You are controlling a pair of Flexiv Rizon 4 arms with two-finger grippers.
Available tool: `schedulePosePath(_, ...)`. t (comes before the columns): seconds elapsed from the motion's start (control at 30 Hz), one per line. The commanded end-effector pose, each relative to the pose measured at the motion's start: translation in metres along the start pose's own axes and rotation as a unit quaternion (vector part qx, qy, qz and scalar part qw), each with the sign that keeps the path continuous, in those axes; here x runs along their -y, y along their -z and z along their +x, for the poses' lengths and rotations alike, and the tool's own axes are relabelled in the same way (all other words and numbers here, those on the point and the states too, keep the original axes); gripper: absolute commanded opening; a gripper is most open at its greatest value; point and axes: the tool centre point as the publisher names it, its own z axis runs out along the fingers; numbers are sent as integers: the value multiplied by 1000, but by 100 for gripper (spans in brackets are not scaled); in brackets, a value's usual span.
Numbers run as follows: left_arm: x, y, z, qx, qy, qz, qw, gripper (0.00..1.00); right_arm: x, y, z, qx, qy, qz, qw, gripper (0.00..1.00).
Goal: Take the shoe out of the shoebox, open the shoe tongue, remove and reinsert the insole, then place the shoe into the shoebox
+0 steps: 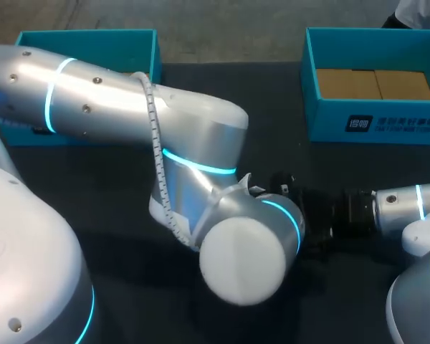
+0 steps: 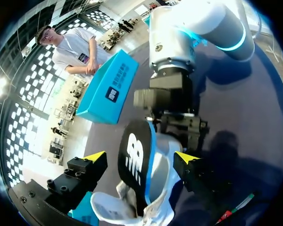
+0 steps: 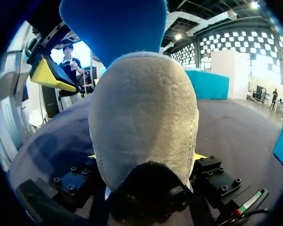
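Sneaker (image 3: 144, 117) is out of the boxes near the table's middle, its grey suede end clamped in the right gripper (image 3: 146, 156); the left gripper (image 2: 140, 157) stands spread, a yellow tip either side of it. It looks light with a soft upper, so the firmer sole edges seem the safer hold; the thin insole (image 2: 134, 162), sticking up out of it, should bend easily. Counted: two arms, left shoebox (image 1: 86, 36) and right shoebox (image 1: 373, 122), one sneaker, one insole.

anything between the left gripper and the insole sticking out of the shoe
Nothing visible. The black, blue-backed insole stands up out of the grey suede shoe, directly between the left gripper's open fingers. The right gripper grips the shoe's far end.
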Motion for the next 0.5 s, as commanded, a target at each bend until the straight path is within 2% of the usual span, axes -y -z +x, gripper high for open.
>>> schedulePosePath(0.03, -12, 2, 3, 5, -2, 1, 1000, 87, 0, -1, 0, 0, 0, 2, 1000, 0)
schedulePosePath(0.07, -12, 2, 3, 6, -2, 1, 1000, 86, 0, -1, 0, 0, 0, 2, 1000, 0)
schedulePosePath(0.1, -15, 1, 2, 6, -3, -1, 1000, 80, 0, -1, 0, 0, 0, 2, 1000, 0)
schedulePosePath(0.23, -19, 3, 0, 12, -2, -2, 1000, 72, 0, -1, 0, 0, 0, 2, 1000, 0)
schedulePosePath(0.5, -26, 16, 4, 63, -4, 4, 998, 73, 0, -1, 0, 0, 0, 2, 1000, 0)
